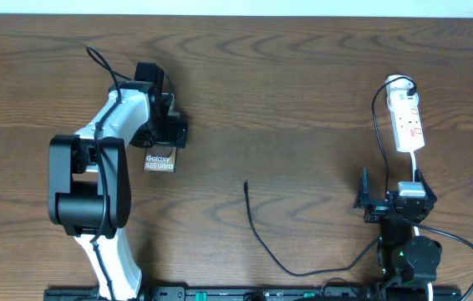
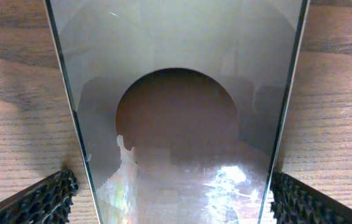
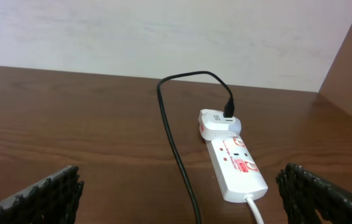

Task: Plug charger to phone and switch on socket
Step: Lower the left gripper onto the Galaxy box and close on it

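The phone (image 1: 159, 160) lies flat on the table at the left, white "Galaxy S25 ultra" lettering up. My left gripper (image 1: 168, 132) is down over its far end. In the left wrist view the phone (image 2: 176, 112) fills the space between the open fingers (image 2: 173, 190), with a small gap on the left side. The charger cable's slim black tip (image 1: 246, 185) lies loose mid-table, apart from the phone. The white socket strip (image 1: 408, 121) lies at the far right, a black plug in its far end. My right gripper (image 1: 387, 205) is open and empty, short of the strip (image 3: 235, 165).
The black cable (image 1: 274, 255) curves from the tip toward the front edge, then runs up along the strip's left side (image 3: 175, 143). The strip's white cord (image 3: 255, 208) leads back toward my right arm. A pale wall (image 3: 163, 31) stands behind the table.
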Robot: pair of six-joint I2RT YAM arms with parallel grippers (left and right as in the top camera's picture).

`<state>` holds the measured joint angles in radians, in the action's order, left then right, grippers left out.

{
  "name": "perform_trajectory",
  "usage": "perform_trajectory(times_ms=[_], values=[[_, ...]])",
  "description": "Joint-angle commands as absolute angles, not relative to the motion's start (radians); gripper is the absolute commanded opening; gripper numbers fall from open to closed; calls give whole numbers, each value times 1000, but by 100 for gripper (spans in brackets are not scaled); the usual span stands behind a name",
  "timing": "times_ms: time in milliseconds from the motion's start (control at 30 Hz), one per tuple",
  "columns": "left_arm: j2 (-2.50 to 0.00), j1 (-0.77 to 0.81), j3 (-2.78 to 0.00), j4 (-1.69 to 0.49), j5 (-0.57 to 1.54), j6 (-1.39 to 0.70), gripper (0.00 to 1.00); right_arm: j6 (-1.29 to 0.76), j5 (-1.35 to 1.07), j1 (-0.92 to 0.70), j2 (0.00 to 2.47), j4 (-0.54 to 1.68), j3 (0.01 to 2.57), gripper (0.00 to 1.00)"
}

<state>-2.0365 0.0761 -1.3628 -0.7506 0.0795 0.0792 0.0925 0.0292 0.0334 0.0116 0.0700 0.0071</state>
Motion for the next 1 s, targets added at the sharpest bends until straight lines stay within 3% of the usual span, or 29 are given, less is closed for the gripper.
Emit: perform_trajectory(times_ms=[0, 967], values=[[-2047, 78, -1332, -749, 93, 86, 99, 106, 27, 41, 6, 74, 6, 99], [-2047, 78, -1299, -738, 93, 85, 99, 106, 27, 41, 6, 74, 6, 99]])
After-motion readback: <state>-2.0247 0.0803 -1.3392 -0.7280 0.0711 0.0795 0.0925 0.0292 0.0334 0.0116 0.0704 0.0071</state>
